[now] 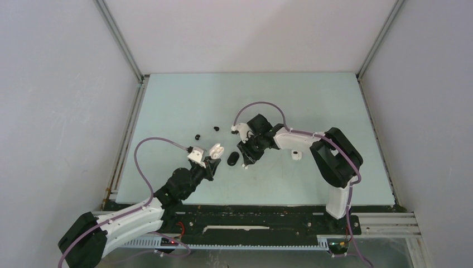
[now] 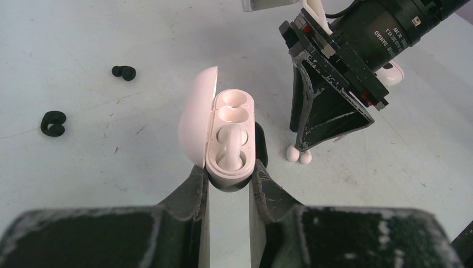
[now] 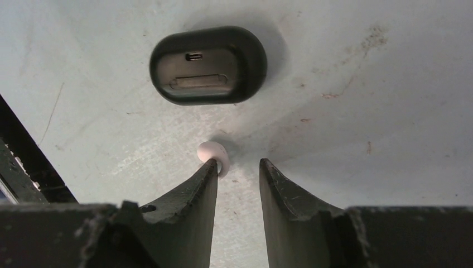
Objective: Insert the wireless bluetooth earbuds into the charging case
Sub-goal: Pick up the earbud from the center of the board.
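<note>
left wrist view: the left fingers (image 2: 196,187) are clamped on the open white charging case (image 2: 195,120), near the middle of the bench (image 2: 83,184). a seated earbud (image 2: 230,148) fills its near well and the far well is empty. the right fingers (image 3: 207,187) stand narrowly apart, holding nothing. a loose white earbud (image 3: 212,153) on the bench touches one tip, beside the black case (image 3: 208,65). two black earbuds (image 2: 124,72) lie unseated toward the left edge. judged early: one in, the rest left.

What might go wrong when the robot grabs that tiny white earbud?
The white earbud sits off-centre, against one finger of the open right gripper, so closing might flick it away. The left gripper pinches only one end of the open white case; pushing a bud in might tilt it.
</note>
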